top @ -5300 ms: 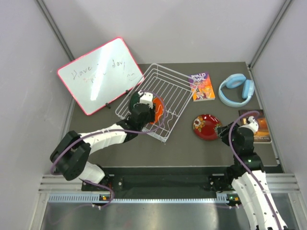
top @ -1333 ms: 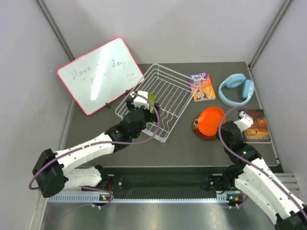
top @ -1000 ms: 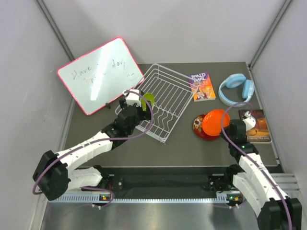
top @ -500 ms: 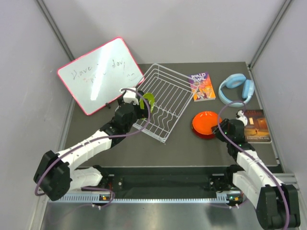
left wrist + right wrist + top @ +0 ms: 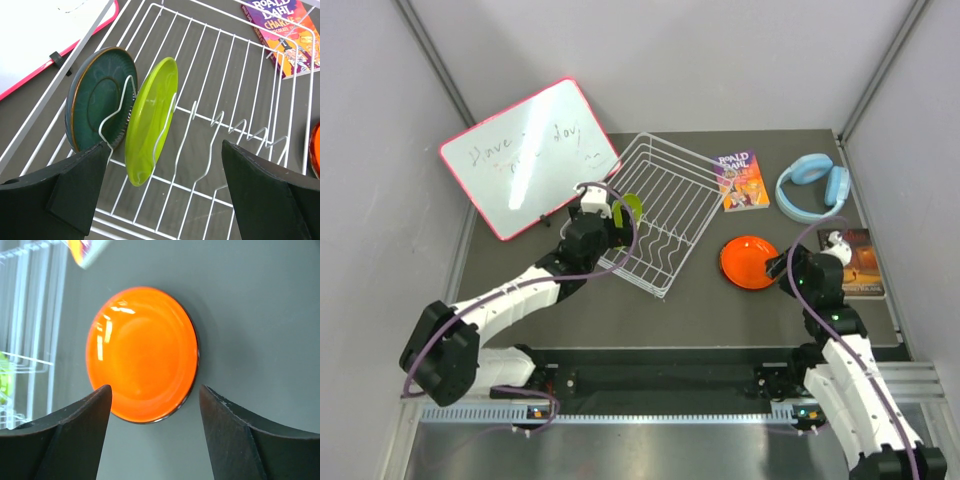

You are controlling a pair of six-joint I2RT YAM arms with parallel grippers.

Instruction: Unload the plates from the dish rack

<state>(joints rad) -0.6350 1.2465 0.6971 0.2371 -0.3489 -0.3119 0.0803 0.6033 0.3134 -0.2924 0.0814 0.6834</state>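
Now glossy plain orange plate (image 5: 142,352) flat on the red plate (left end effector (image 5: 162,165) wide, right end effector (image 5: 155,390) wide too)

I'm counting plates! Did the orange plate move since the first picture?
Yes. The orange plate went from inside the dish rack to the right of it, near the Roald Dahl book.

Book (image 5: 744,180) — "ROALD DAHL"; whiteboard (image 5: 525,155) — "Have"

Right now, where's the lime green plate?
The lime green plate stands on edge at the left end of the dish rack in the top view, near the whiteboard; the left wrist view shows the dark teal plate beside it.
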